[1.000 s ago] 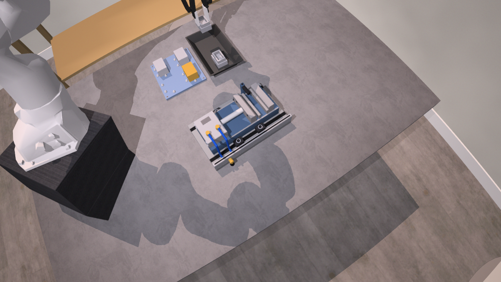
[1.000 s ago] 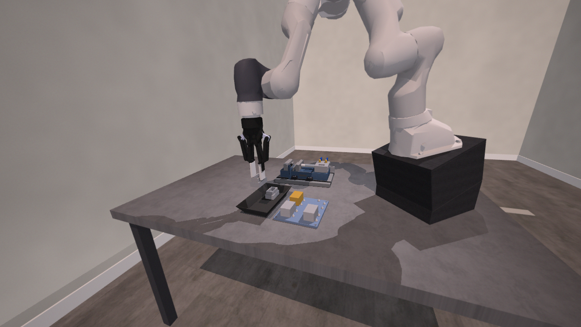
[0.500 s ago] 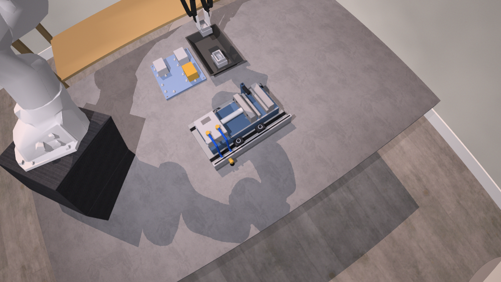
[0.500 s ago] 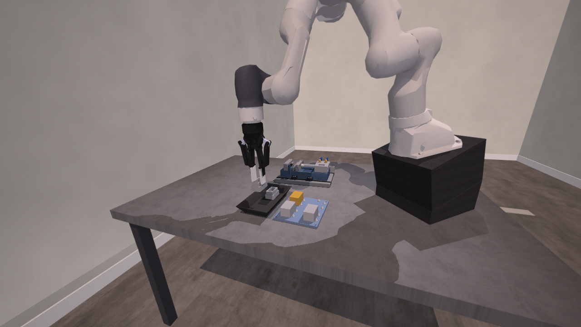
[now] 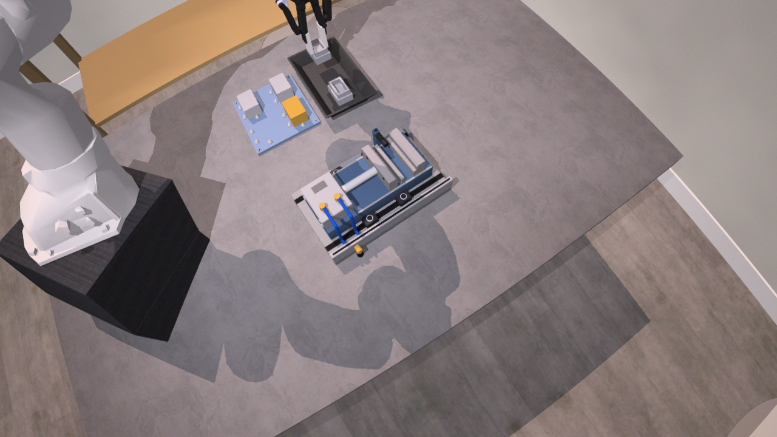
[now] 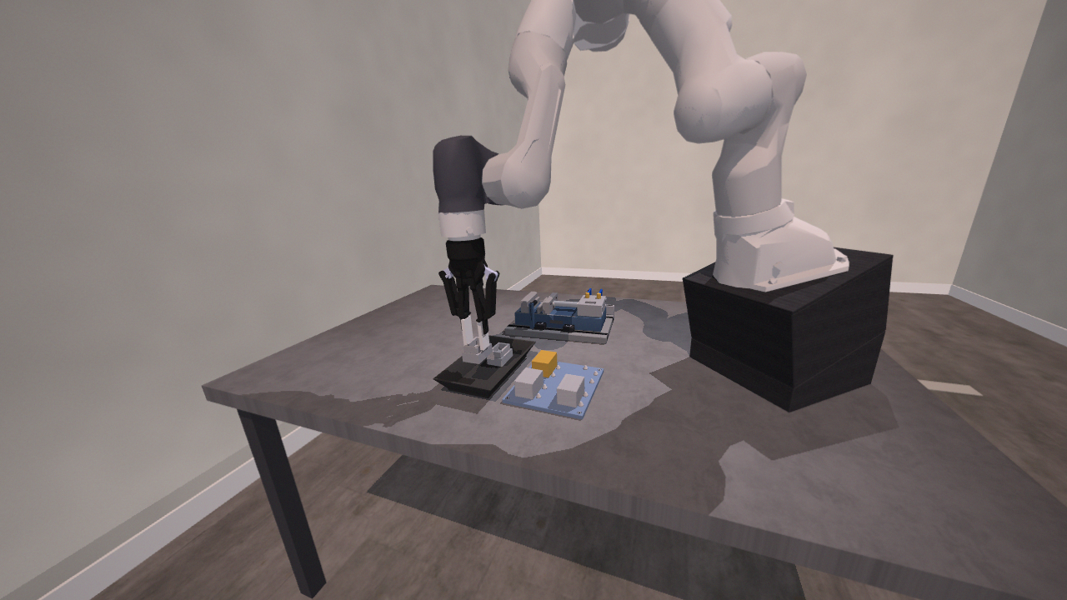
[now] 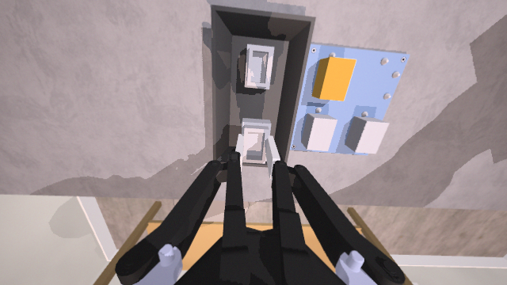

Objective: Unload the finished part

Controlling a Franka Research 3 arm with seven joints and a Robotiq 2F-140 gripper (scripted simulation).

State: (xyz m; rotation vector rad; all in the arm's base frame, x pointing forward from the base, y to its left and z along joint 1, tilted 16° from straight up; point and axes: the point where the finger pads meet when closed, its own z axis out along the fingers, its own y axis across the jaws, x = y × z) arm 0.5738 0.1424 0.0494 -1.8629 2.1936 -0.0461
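Observation:
My gripper [image 5: 317, 44] [image 6: 474, 337] [image 7: 255, 143] is shut on the finished part [image 5: 320, 53] [image 6: 476, 352] [image 7: 253, 136], a small light-grey block with its pocket facing up. It holds the part low inside the dark outfeed tray [image 5: 311, 88] [image 6: 468, 382] [image 7: 220, 83], at the end nearest the table edge. I cannot tell whether the part touches the tray floor. A second pocketed grey part [image 5: 340, 90] [image 6: 500, 352] [image 7: 259, 65] lies flat at the tray's other end. The blue vise [image 5: 374, 179] [image 6: 559, 313] stands with nothing between its jaws.
A light-blue fixture plate [image 5: 271, 133] [image 6: 548, 401] [image 7: 368, 79] beside the tray carries an orange block [image 5: 295, 111] [image 6: 543, 363] [image 7: 333, 78] and two grey blocks [image 5: 249, 100] [image 6: 528, 382] [image 7: 320, 131]. The black robot pedestal [image 5: 135, 260] [image 6: 790, 328] stands on the table, and a wooden bench [image 5: 162, 48] borders it.

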